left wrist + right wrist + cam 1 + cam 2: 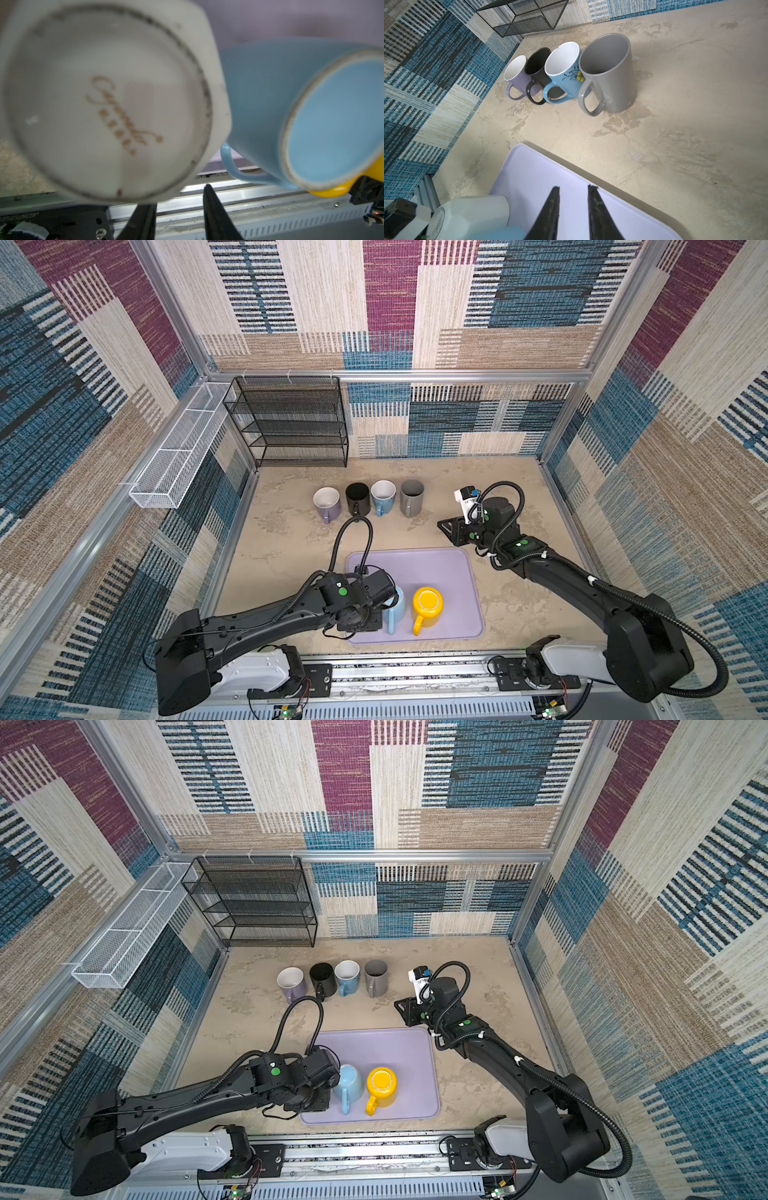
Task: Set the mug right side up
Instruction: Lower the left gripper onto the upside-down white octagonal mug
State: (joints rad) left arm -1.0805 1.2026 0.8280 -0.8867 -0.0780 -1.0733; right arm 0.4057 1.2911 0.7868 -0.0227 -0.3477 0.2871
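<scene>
Three mugs stand upside down at the near left of the lavender tray [436,568]. They are a white faceted mug [104,104], a light blue mug [395,608] and a yellow mug [428,603]. In both top views my left wrist hides the white one. My left gripper [178,199] points almost straight down. Its jaws are apart with only the rail showing between them. One fingertip is hidden behind the white mug's base. My right gripper [440,524] hovers beyond the tray's far right corner, its fingers [593,199] slightly apart and holding nothing.
Several upright mugs form a row behind the tray: purple [327,502], black [358,497], flowered blue [383,497] and tall grey [412,497]. A black wire shelf [291,423] stands at the back wall. A white wire basket [183,448] hangs on the left wall.
</scene>
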